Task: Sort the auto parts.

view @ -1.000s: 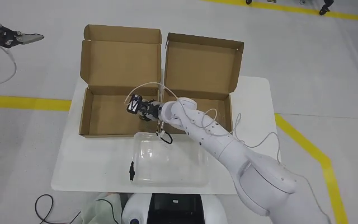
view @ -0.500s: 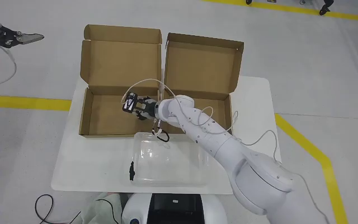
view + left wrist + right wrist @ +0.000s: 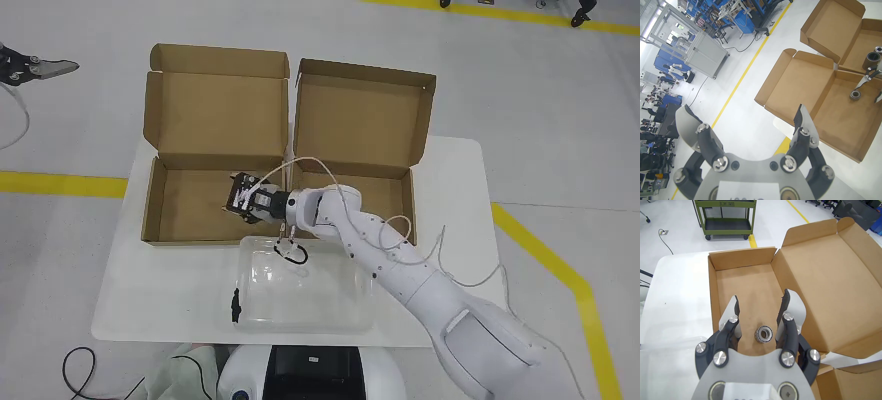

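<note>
A small metal bearing (image 3: 763, 334) lies on the floor of the left cardboard box (image 3: 180, 212). My right gripper (image 3: 761, 300) hangs open just above it, with the bearing between and below the fingers. From above, that gripper (image 3: 240, 195) is over the right half of the left box. In the left wrist view the bearing (image 3: 855, 95) sits under the right gripper's fingertips (image 3: 863, 82). A dark cylinder (image 3: 873, 58) and a small metal part (image 3: 878, 49) stand in the right box (image 3: 392, 192). My left gripper (image 3: 742, 117) is open and empty, off the table's far left (image 3: 60, 68).
A clear plastic bin (image 3: 330, 300) sits at the table's front, close under the right arm. A small black item (image 3: 234, 305) lies at the bin's left edge. Both box lids (image 3: 215, 105) stand open toward the back. The white table (image 3: 455, 230) is bare right of the boxes.
The right gripper has stayed over the left box, shifting slightly left and then a little toward the box's front. The left gripper has not moved.
</note>
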